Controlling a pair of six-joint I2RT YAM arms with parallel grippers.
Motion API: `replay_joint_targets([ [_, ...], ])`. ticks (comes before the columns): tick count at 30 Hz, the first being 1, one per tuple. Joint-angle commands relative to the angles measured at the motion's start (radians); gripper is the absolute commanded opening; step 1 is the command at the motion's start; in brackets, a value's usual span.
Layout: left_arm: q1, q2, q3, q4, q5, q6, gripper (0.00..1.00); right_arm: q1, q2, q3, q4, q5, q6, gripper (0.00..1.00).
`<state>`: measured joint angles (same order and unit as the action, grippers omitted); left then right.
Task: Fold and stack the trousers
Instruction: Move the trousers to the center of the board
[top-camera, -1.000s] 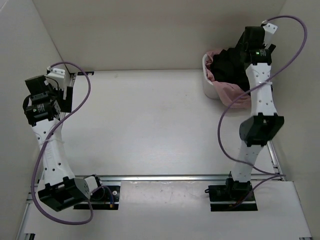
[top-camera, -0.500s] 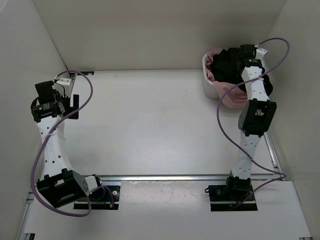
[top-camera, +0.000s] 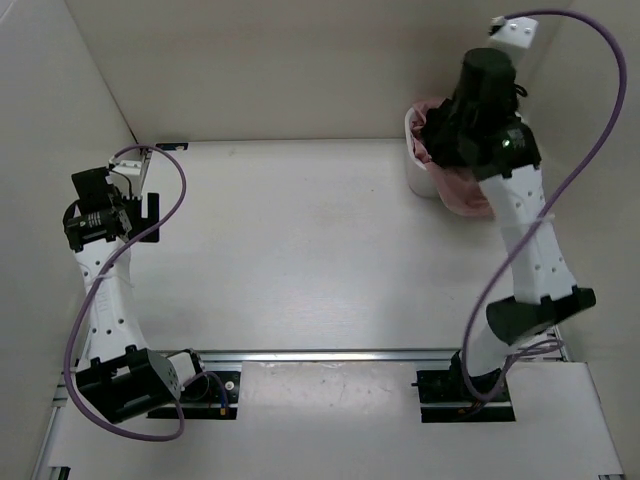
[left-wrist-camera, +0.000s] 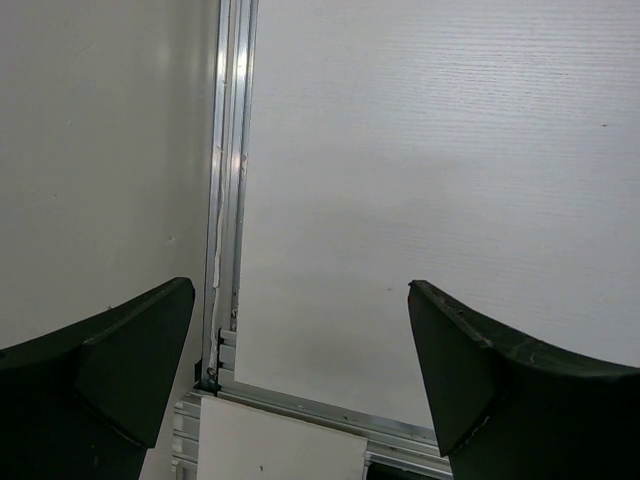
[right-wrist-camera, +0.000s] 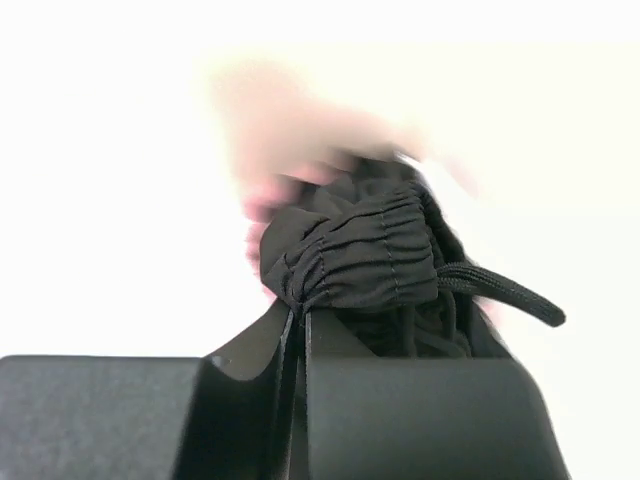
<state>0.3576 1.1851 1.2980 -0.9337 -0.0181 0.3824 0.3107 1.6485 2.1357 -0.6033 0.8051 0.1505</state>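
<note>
The right pincer (right-wrist-camera: 300, 325) clamps the trousers (right-wrist-camera: 350, 255), their gathered fabric bunched just beyond its tips; the pink blur (right-wrist-camera: 300, 120) behind is perhaps cloth. The left pincer (left-wrist-camera: 300, 340) gapes wide above the table (left-wrist-camera: 450, 150).

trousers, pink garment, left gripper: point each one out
trousers (right-wrist-camera: 350, 250), right wrist view, gathered waistband
pink garment (top-camera: 458, 188), top external view, draped near edge
left gripper (left-wrist-camera: 300, 290), left wrist view, midway between its fingertips

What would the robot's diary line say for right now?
stage: grasping trousers at bin | right gripper: shut on gathered waistband | left gripper: open, empty, over table | fold: not started
</note>
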Motion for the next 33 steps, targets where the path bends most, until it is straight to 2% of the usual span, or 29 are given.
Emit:
replay_joint_targets([
  [1,-0.003,-0.055,-0.008,0.009,0.009,-0.02,1.0,0.291,-0.09,0.052,0.195,0.176,-0.149,0.0],
  [2,-0.003,-0.064,-0.008,0.0,0.009,-0.02,1.0,0.362,-0.09,0.081,0.233,0.198,-0.198,0.0],
  [3,-0.003,-0.073,-0.008,-0.001,0.009,-0.02,1.0,0.487,-0.081,0.098,0.317,0.216,-0.228,0.0],
  [5,-0.003,-0.073,-0.008,-0.01,0.009,-0.02,1.0,0.617,-0.058,0.154,0.379,0.227,-0.261,0.0],
  [8,-0.003,-0.085,0.015,-0.01,0.009,-0.011,1.0,0.723,0.008,0.211,0.404,0.186,-0.229,0.0],
  [13,-0.003,-0.114,0.037,-0.019,0.009,-0.011,1.0,0.823,0.057,0.23,0.404,0.125,-0.066,0.0],
  [17,-0.003,-0.114,0.047,-0.019,0.009,-0.002,1.0,0.866,0.068,0.273,0.457,-0.07,-0.008,0.0],
  [21,-0.003,-0.104,0.067,-0.019,-0.003,-0.002,1.0,1.016,0.166,0.417,0.664,-0.289,-0.251,0.0],
  [22,-0.003,-0.104,0.067,-0.019,-0.016,-0.002,1.0,1.098,0.178,0.435,0.695,-0.364,-0.423,0.0],
  [24,-0.003,-0.093,0.076,-0.019,-0.016,-0.013,1.0,1.168,0.189,0.403,0.769,-0.47,-0.555,0.0],
  [26,-0.003,-0.093,0.076,-0.019,-0.025,-0.013,1.0,1.183,0.18,0.377,0.79,-0.471,-0.563,0.0],
  [29,-0.003,-0.093,0.076,-0.019,-0.034,-0.013,1.0,1.133,0.168,0.336,0.78,-0.352,-0.539,0.0],
  [32,-0.003,-0.102,0.076,-0.019,-0.034,-0.013,1.0,1.073,0.116,0.236,0.693,-0.256,-0.447,0.0],
  [33,-0.003,-0.102,0.076,-0.019,-0.034,-0.013,1.0,1.055,0.1,0.202,0.615,-0.218,-0.401,0.0],
])
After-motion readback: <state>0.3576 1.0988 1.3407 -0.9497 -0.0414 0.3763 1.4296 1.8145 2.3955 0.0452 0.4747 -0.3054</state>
